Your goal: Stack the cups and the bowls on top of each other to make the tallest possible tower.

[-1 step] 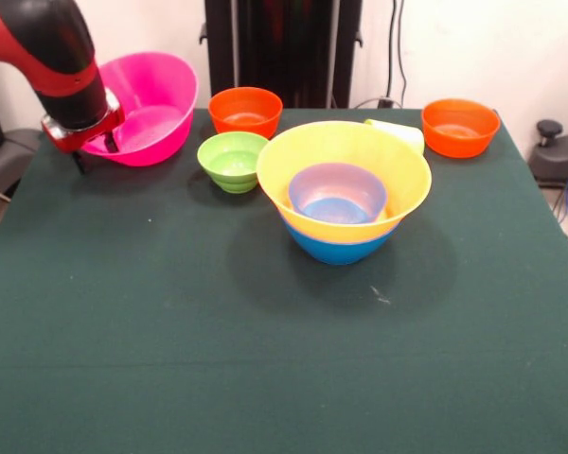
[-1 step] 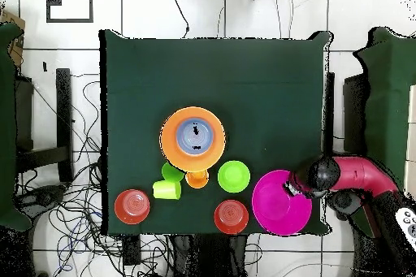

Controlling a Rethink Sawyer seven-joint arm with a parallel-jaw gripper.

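Table (image 1: 123,359): green cloth, carrying tower (image 1: 344,203).
Gripper (image 1: 93,156): pinching pink bowl (image 1: 156,104) rim.
Advice: lifting level, centring over tower.

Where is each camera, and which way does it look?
Front view: across the table, facing the bowls; the red-black arm drops in top left, claw at the pink bowl.
Overhead view: above, looking straight down; the arm enters from the right.
Both show the pink bowl and the yellow bowl stack.
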